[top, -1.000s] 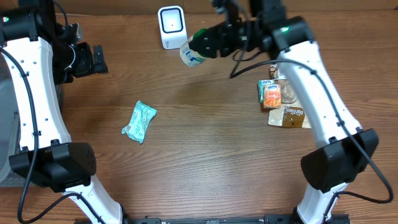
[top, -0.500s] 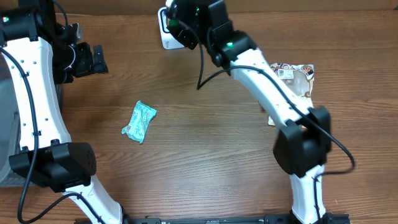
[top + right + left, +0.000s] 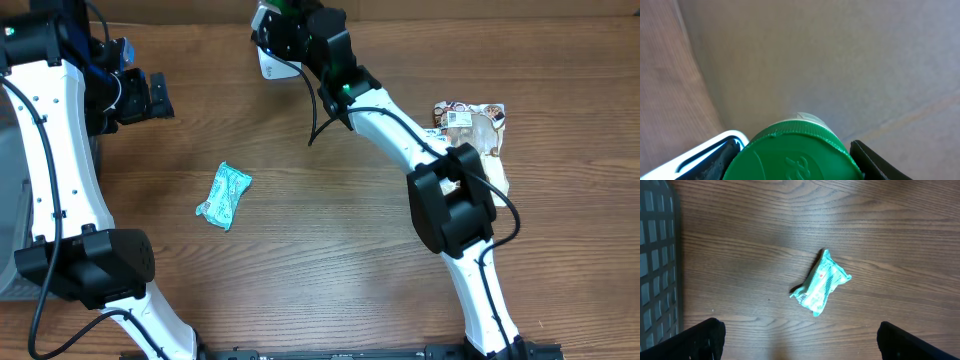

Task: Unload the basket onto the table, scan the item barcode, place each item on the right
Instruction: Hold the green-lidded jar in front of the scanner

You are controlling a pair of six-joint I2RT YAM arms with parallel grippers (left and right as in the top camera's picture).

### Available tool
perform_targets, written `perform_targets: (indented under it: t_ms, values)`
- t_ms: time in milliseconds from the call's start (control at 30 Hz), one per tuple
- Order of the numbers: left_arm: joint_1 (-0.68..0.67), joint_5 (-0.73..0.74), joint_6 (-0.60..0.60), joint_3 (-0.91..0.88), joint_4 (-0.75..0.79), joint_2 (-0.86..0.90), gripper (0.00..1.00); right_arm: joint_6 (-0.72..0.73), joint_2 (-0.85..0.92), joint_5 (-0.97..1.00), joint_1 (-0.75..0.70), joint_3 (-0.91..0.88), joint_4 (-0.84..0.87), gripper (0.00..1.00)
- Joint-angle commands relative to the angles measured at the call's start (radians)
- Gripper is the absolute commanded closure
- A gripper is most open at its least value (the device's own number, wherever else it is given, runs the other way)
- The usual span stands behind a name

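1. The green-capped plastic bottle (image 3: 797, 152) is sitting in the right gripper (image 3: 285, 25), which is holding it up off the table. Only its round green top is showing.
2. Two black fingers are showing, one on each side of the cap.
3. The bottle is hanging just beside the small white box scanner (image 3: 700, 155), at the far edge of the brown wooden table (image 3: 330, 230).
4. The right arm is reaching far across the table, and from above it is hiding the bottle.
5. The left gripper (image 3: 800, 342) is hanging wide open over the table and is holding nothing.
6. Under it, a crinkly teal plastic packet (image 3: 821, 282) is lying flat on the wood, well apart from the scanner.
7. A grey mesh basket (image 3: 657, 265) is sitting at the left side of the table.
8. Some shiny snack packets (image 3: 472, 118) are lying near the right arm.
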Motion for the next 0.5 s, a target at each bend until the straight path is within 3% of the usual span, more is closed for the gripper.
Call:
perform_targets:
  t_ms: [0,467]
  values:
    - [0.002,-0.002,0.019,0.02,-0.002,-0.024,0.01,-0.126,0.049,0.005,-0.016,0.011,0.053,0.51]
    - [0.002,-0.002,0.019,0.02,-0.002,-0.024,0.01,-0.343,0.113,-0.06,-0.024,0.011,0.109,0.5]
